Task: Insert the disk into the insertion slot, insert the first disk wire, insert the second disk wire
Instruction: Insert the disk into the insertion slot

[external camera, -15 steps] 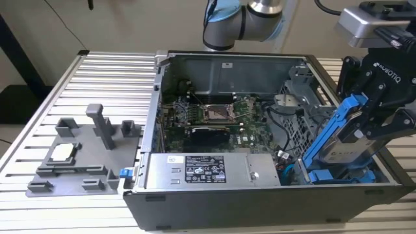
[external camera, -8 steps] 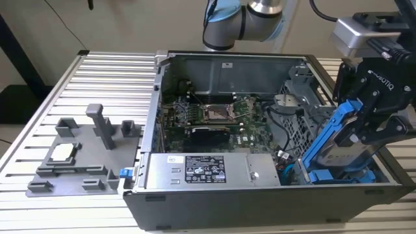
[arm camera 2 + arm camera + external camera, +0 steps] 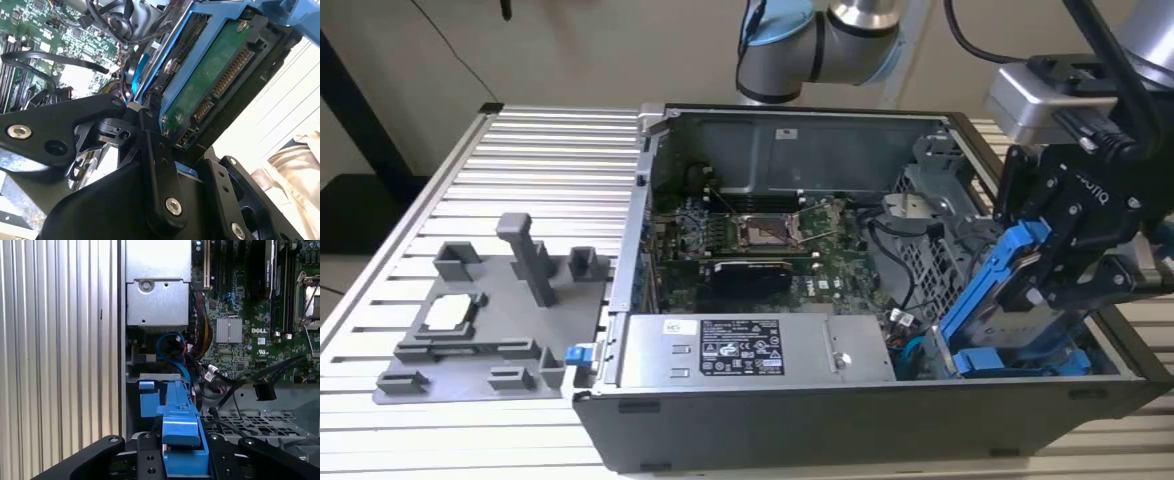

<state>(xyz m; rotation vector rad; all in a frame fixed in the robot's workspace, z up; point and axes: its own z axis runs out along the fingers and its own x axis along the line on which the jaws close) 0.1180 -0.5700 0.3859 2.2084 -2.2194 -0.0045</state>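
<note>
Ribbed aluminium worktop (image 3: 520,150). An open computer case (image 3: 854,425) sits toward its edge at the exterior view's right. A grey fixture plate (image 3: 480,330) sits near the opposite edge, right beside the case.

The gripper (image 3: 1063,270) hangs over the case's near corner on the exterior view's right. Its fingers are closed flat on either side of the disk (image 3: 1003,290), with nothing else in them. The disk stands steeply tilted, lower end down at the insertion slot (image 3: 961,350), just beside the other blue-fronted drive (image 3: 1034,362). I cannot tell how far in it is.

Risks, as I judge them:
- At this tilt the carrier could jam on the cage's sheet-metal lip.
- A loose black cable (image 3: 280,367) lies near the bay and could get pinched beneath the carrier.
- The bare connector contacts on the disk could scrape on metal.

Materials:
- Worktop: bright and grooved.
- Case: matte grey steel, boxy.
- Power supply (image 3: 734,350): plain metal with a white label.
- Motherboard (image 3: 761,235): green and crowded.
- Carrier: glossy blue plastic, rigid and rectangular.
- Disk's face in the second wrist view: green circuit board with gold contacts.
</note>
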